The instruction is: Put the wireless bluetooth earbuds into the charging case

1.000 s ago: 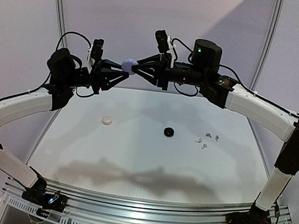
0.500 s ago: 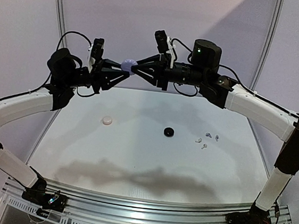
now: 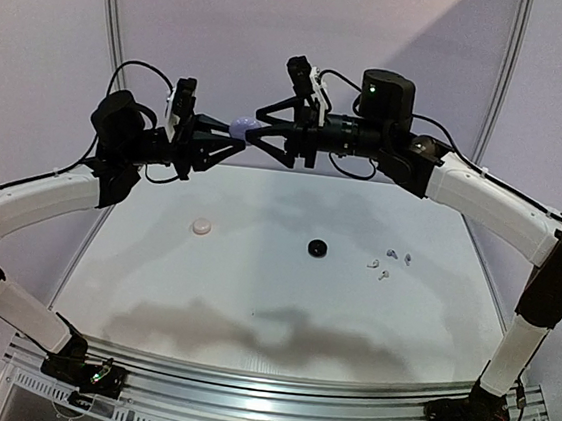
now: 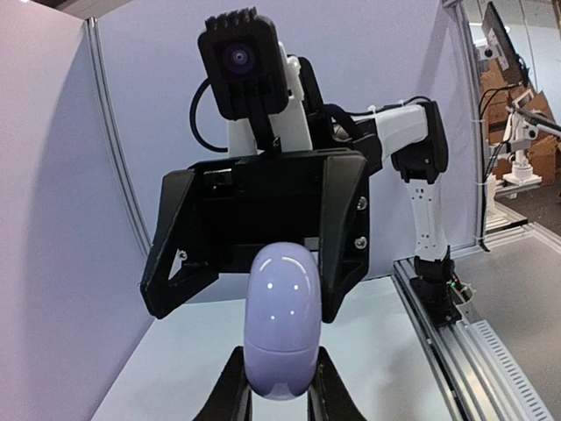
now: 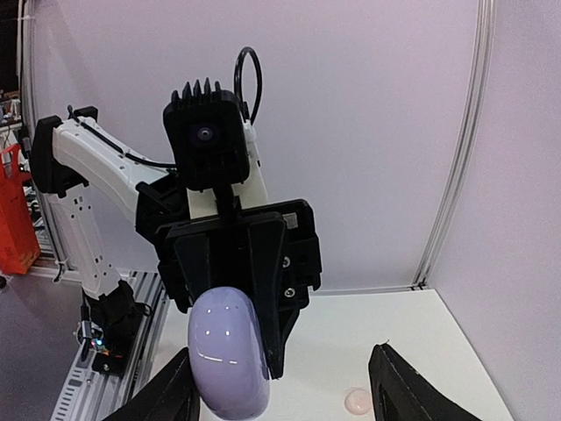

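Note:
A lavender charging case (image 3: 242, 125) hangs high above the table's far edge, its lid closed. My left gripper (image 4: 280, 388) is shut on its lower end, and the case (image 4: 282, 320) rises between the fingers. My right gripper (image 5: 285, 392) faces it and stands open, one finger on each side of the case (image 5: 228, 355), with a wide gap on the right. In the top view the right gripper (image 3: 256, 131) brackets the case's tip. Several tiny pale earbuds (image 3: 386, 263) lie on the table at the right.
A black round case (image 3: 316, 246) sits mid-table and a white round case (image 3: 201, 226) to its left, also seen as the pale round case (image 5: 357, 401) in the right wrist view. The table (image 3: 252, 298) ends at a rail near the arm bases.
My right gripper has opened off the lavender case and its fingers now spread around it. The left gripper keeps its hold, and the case has barely moved.

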Motion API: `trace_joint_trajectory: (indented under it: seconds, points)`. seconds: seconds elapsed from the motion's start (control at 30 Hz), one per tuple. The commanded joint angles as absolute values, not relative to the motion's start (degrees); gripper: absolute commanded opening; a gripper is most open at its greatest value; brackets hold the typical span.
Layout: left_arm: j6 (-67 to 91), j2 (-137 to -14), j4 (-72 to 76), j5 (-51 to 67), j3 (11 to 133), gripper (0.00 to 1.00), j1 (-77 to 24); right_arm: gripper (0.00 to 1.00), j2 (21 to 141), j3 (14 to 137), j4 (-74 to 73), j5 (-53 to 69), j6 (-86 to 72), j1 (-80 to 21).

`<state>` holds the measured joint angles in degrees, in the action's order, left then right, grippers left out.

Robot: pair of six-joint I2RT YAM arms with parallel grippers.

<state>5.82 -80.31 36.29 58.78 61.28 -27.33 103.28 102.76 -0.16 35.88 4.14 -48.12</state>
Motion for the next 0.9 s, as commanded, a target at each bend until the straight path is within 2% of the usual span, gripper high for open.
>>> trace_joint_trajectory:
  seconds: [0.0, 0.17, 0.43, 0.63, 0.87]
  points:
    - [-5.68, -79.41, 31.88, 59.18, 62.83, 0.0, -28.14, 0.67, 104.21, 105.0, -7.12, 29.87, 7.9, -48.33]
    - [-16.02, -78.74, 26.34, 59.81, 63.18, 0.0, -29.14, 0.67, 105.58, 108.18, -9.73, 24.47, 8.17, -48.31]
    - [-30.26, -77.81, 19.18, 54.69, 62.8, 0.0, -29.38, 0.67, 105.12, 108.57, -9.53, 24.7, 8.39, -48.26]
    - [-23.77, -77.89, 21.42, 54.73, 62.58, 0.0, -29.36, 0.68, 105.52, 108.5, -10.78, 26.72, 8.7, -48.3]
    - [-5.22, -78.88, 23.47, 55.59, 61.31, 0.0, -29.0, 0.75, 105.95, 112.57, -10.96, 34.08, 5.65, -48.27]
